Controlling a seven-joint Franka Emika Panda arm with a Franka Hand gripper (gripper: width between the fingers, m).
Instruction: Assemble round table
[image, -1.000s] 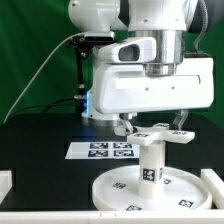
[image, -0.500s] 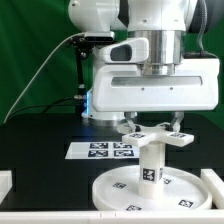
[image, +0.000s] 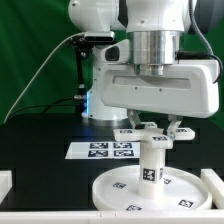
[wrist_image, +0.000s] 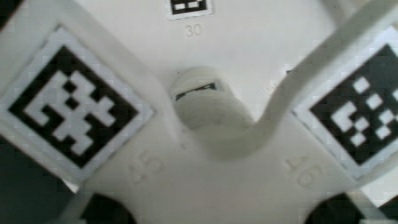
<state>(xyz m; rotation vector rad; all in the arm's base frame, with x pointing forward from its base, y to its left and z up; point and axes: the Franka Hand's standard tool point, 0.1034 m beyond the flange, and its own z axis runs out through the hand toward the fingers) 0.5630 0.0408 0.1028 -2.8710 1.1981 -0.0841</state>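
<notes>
Rotated: the cross-shaped foot piece (image: 152, 135) has turned on top of the leg (image: 152, 163) since a second ago, its arms now at a different angle, and the wrist body has swung round with it. Height looks about unchanged.

Count, from the exterior view's left to right:
- 1 marker board (image: 103, 150), flat on the black table (image: 40, 150), behind and left of the assembly.
- 1 round disc (image: 150, 190), lying flat near the front edge.
- 1 short thick leg, upright on the disc's centre, tag facing the camera.
- 1 foot piece, sitting level on the leg's top end.
- 2 white blocks at the table's front corners: left block (image: 5, 183), right block (image: 214, 186).
- 1 arm, 1 gripper (image: 152, 128).

Arm pose: wrist pointing straight down, directly over the leg, hand body wide across the frame.

Fingers come down on either side of the foot piece's hub, both fingers (image: 178, 129) visible. Jaws look closed onto the foot piece, contact itself partly hidden by the cross arms.

Wrist view: foot piece (wrist_image: 196, 110) fills the frame, hub centred, two tagged arms spreading out, a third tag at the edge.
</notes>
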